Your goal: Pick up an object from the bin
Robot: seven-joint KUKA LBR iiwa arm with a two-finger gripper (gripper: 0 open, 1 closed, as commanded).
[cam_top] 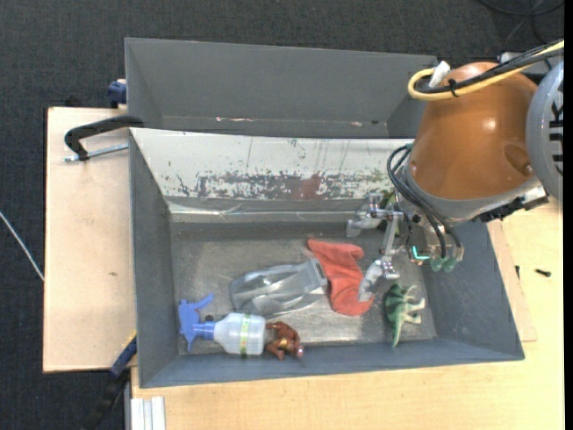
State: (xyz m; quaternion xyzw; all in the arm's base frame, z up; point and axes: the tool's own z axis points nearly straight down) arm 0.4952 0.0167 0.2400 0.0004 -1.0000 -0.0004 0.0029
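A grey metal bin [269,79] is seen from above and slightly to one side, its back wall streaked and scuffed and its floor strewn with a handful of small loose things. The robot arm [474,141], capped at the wrist by a rounded orange cover and trailed by cables, is reached in from the right of the view and is held low over the right half of the bin floor. Its metal jaws are seen standing apart, open, one toward the back wall and the other lower in the view, at the right edge of a crumpled red cloth [338,271]; whether that jaw is touching the fabric cannot be told. The cloth itself is laid on the floor just right of the middle, spread from the back toward the front wall. Just beside it, to the left, a crumpled piece of clear plastic [273,289] is lying flat near the centre of the floor. Along the front wall, at the left, a pale spray bottle [235,332] with a blue trigger head is laid on its side. A green toy dinosaur [401,307] is placed near the front right corner, just right of the cloth and below the jaws. A small brown toy figure [285,339] is tucked against the base of the bottle.
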